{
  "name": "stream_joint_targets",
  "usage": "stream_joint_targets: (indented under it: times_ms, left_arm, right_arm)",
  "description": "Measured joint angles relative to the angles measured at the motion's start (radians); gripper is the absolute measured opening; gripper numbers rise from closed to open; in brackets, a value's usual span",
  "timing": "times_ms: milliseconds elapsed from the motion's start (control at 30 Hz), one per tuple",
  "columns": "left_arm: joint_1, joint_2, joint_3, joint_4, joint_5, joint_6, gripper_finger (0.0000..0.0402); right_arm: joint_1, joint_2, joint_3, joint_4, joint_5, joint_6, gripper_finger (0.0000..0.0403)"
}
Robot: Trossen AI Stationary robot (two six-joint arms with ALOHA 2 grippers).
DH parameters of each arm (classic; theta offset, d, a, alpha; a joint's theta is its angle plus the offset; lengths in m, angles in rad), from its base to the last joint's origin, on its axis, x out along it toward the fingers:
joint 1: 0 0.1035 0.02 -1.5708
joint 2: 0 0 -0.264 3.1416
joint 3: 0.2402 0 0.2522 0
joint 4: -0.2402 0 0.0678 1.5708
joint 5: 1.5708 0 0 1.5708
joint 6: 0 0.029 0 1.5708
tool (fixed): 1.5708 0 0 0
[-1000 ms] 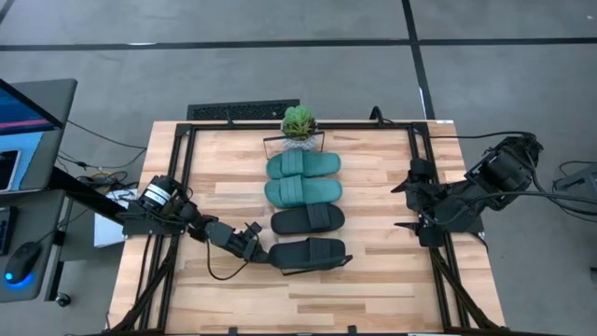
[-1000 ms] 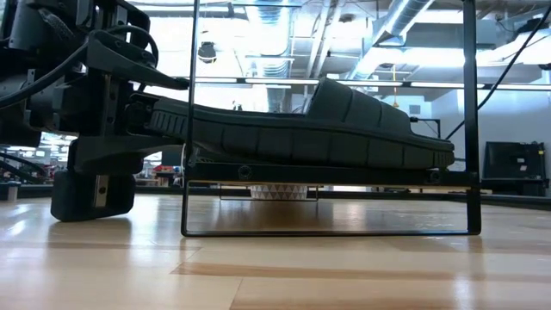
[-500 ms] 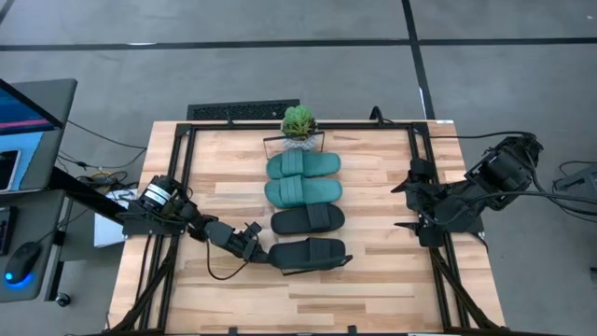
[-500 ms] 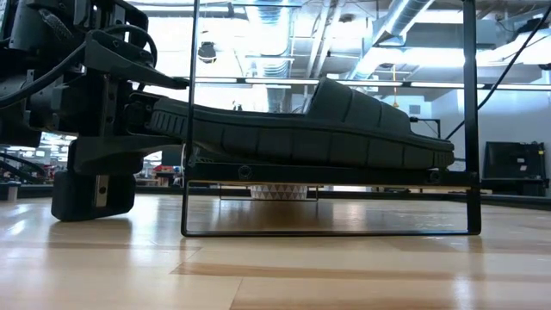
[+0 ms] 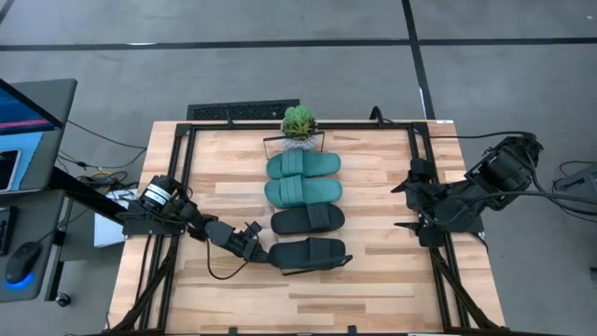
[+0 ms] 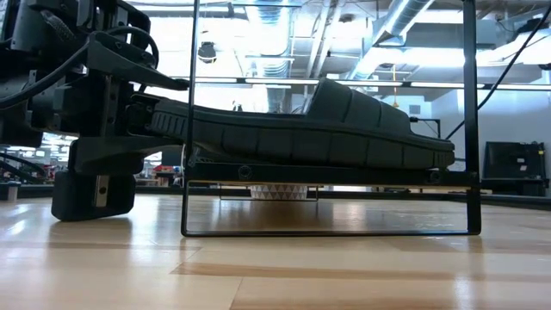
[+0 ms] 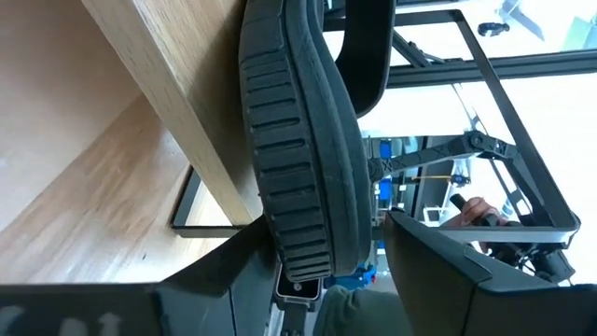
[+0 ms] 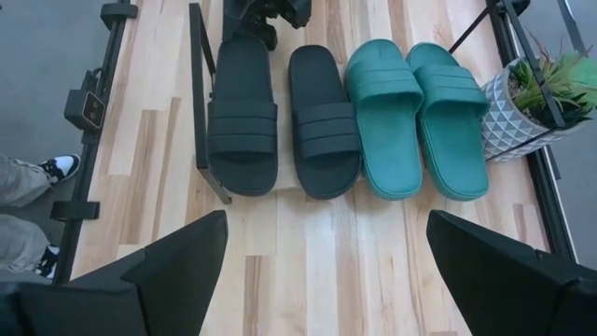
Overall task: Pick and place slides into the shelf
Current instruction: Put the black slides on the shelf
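Note:
Four slides lie side by side across the shelf, soles on its light plank [image 7: 177, 112]: two teal [image 5: 304, 166] [image 5: 304, 191] at the far end, then two black ones [image 5: 308, 220] [image 5: 308, 253]. The shelf's black wire frame [image 6: 194, 129] stands around the nearest black slide [image 6: 327, 129] [image 8: 242, 117]. My left gripper [image 5: 259, 249] is open at that slide's heel end [image 7: 308, 252], one finger above it and one below. A gap shows between the upper finger [image 6: 159, 83] and the slide's top. My right gripper [image 5: 403, 205] waits open at the table's right edge. My left gripper stands level around the nearest black slide's heel end [image 7: 298, 266], coming from the table's left. The lower finger [image 7: 247, 266] lies close to the sole; I cannot tell whether it touches. The slide is tilted, its heel end raised off the shelf plank.
A potted plant [image 5: 298, 123] stands at the shelf's far end. Black frame rails [image 5: 182, 187] [image 5: 424, 177] run along the table's left and right sides. Bare wood [image 5: 373, 289] lies near and right of the shelf. A person's legs [image 8: 28, 205] show beside the table.

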State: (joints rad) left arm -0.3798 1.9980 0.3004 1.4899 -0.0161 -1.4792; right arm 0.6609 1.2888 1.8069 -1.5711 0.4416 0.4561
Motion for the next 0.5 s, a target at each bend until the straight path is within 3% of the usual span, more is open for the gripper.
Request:
stream_joint_targets:
  times_ms: [500]
  left_arm:
    - [0.004,-0.004,-0.086,0.072,0.016,-0.024,0.0183]
  right_arm:
    - [0.0,0.0,0.0,0.0,0.0,0.0,0.0359]
